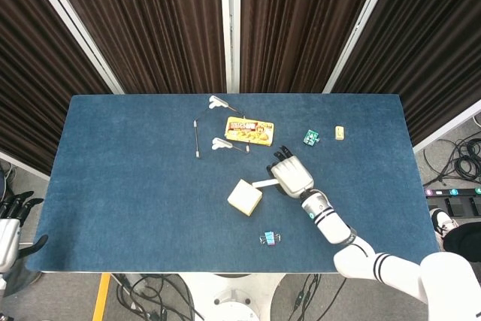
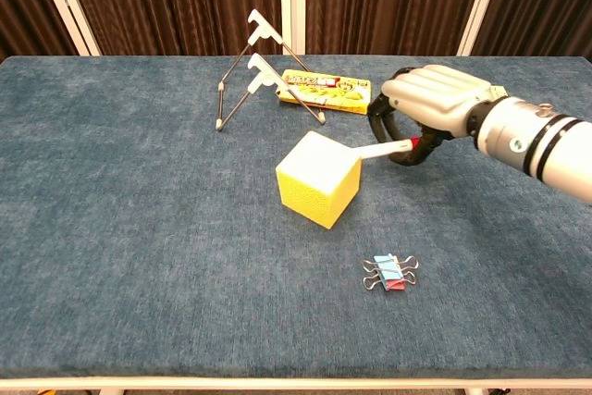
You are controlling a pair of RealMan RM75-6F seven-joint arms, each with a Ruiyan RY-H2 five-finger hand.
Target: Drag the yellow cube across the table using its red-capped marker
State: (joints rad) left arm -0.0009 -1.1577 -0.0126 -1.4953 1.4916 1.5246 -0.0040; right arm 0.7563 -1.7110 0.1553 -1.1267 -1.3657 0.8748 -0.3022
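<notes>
Right hand [image 2: 427,104] fingers curled tight around marker [image 2: 384,148] at red cap. Yellow cube [image 2: 317,180] mid-tabletop [image 2: 139,228], tilted; looks light, so keep the push low or it tips.

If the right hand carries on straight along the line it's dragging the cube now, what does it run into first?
Judging by the marker, the right hand is heading toward the table's near-left part, with the yellow cube leading. Beyond the cube the cloth looks bare to the edge; the binder clip lies off that line. Depth is uncertain.
</notes>
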